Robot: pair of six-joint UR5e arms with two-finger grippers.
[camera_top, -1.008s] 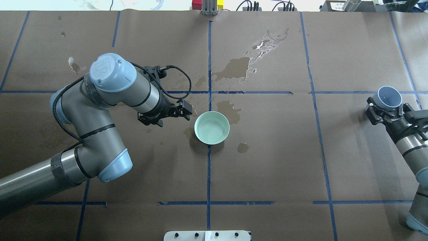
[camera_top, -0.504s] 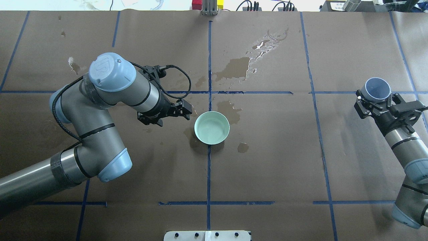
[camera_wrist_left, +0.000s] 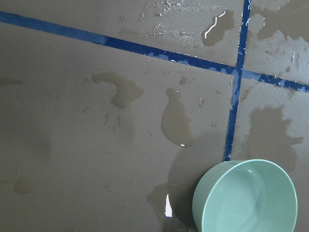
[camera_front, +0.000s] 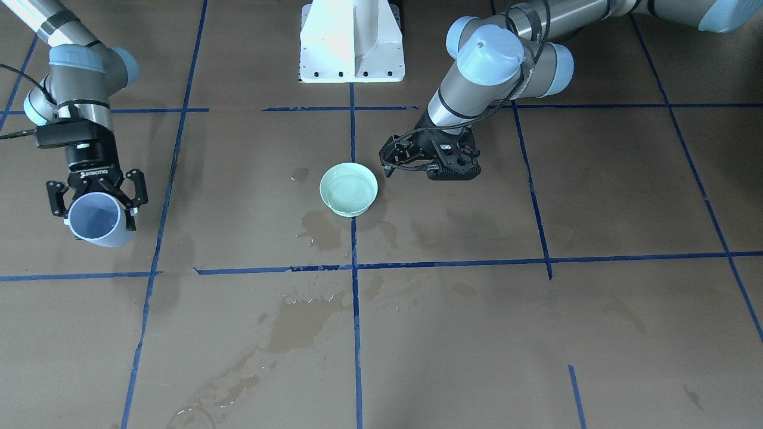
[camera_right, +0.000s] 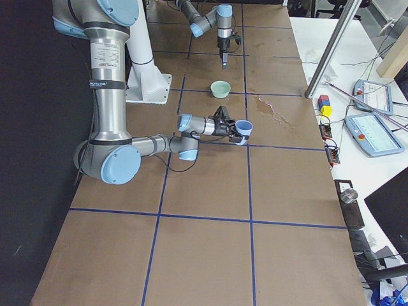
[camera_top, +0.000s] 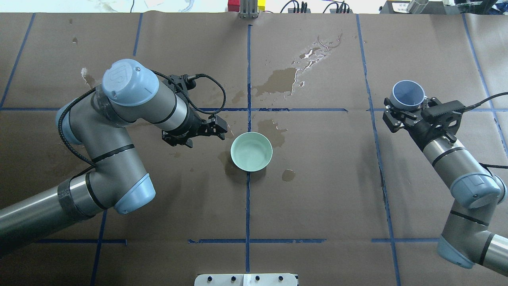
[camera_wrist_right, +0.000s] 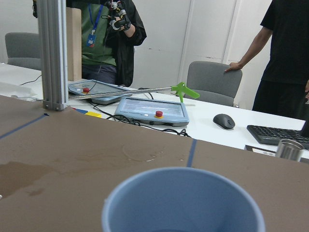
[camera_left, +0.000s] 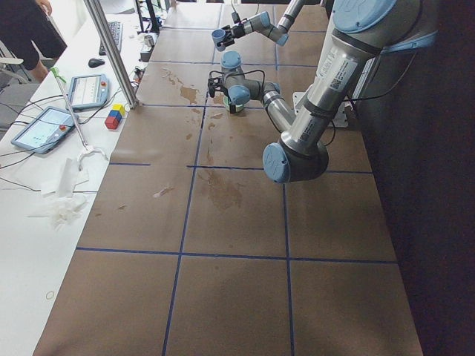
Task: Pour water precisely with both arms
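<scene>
A mint-green bowl [camera_top: 238, 147] stands at the table's middle; it also shows in the front view [camera_front: 349, 208] and at the lower right of the left wrist view [camera_wrist_left: 205, 210]. My left gripper [camera_top: 222, 129] hovers just left of the bowl, looks open and holds nothing; in the front view it [camera_front: 387, 159] is right of the bowl. My right gripper [camera_top: 405, 110] is shut on a light blue cup [camera_top: 408, 95], held upright above the table's right part. The cup shows in the front view [camera_front: 98, 223] and fills the bottom of the right wrist view [camera_wrist_right: 183, 203].
Wet patches and puddles [camera_top: 279, 81] lie on the brown paper behind and around the bowl. Blue tape lines [camera_top: 248, 198] grid the table. The white pedestal [camera_front: 351, 42] stands at the robot's side. People, tablets and a metal post [camera_wrist_right: 53, 53] are beyond the far edge.
My right arm has carried the blue cup leftward, toward the table's middle, and a little farther away. My left arm has shifted slightly; its gripper stays beside the bowl.
</scene>
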